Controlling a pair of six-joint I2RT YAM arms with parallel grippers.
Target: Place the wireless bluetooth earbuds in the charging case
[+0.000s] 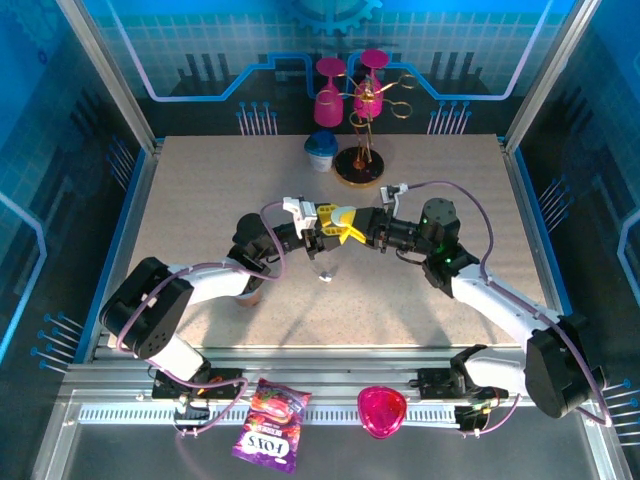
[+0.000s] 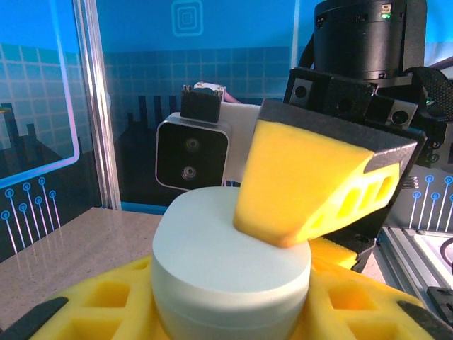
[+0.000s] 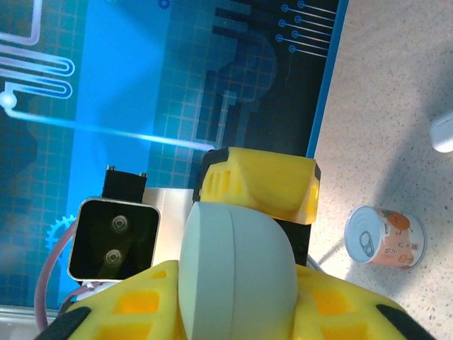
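A white rounded charging case [image 1: 343, 217] hangs above the middle of the table, lid closed, with a seam running round it. My left gripper [image 1: 328, 226] and my right gripper [image 1: 362, 228] meet at the case from opposite sides. The left wrist view shows the case [image 2: 226, 248] sitting between my left gripper's [image 2: 233, 301] yellow fingers, with a right finger [image 2: 304, 184] pressed on its top. The right wrist view shows the case [image 3: 233, 262] wedged between my right gripper's [image 3: 237, 301] yellow fingers, with a left finger [image 3: 258, 184] against it. A tiny white piece [image 1: 325, 275] lies on the table below; I cannot tell if it is an earbud.
A small can [image 3: 384, 237] stands on the table under the left arm, with a white rounded item [image 3: 442, 131] lying beyond it. At the back stand a rack with pink glasses [image 1: 362, 110] and a blue-and-white cup [image 1: 321, 150]. A candy bag [image 1: 272, 425] and a pink heart-shaped dish [image 1: 381, 410] lie in front of the rail.
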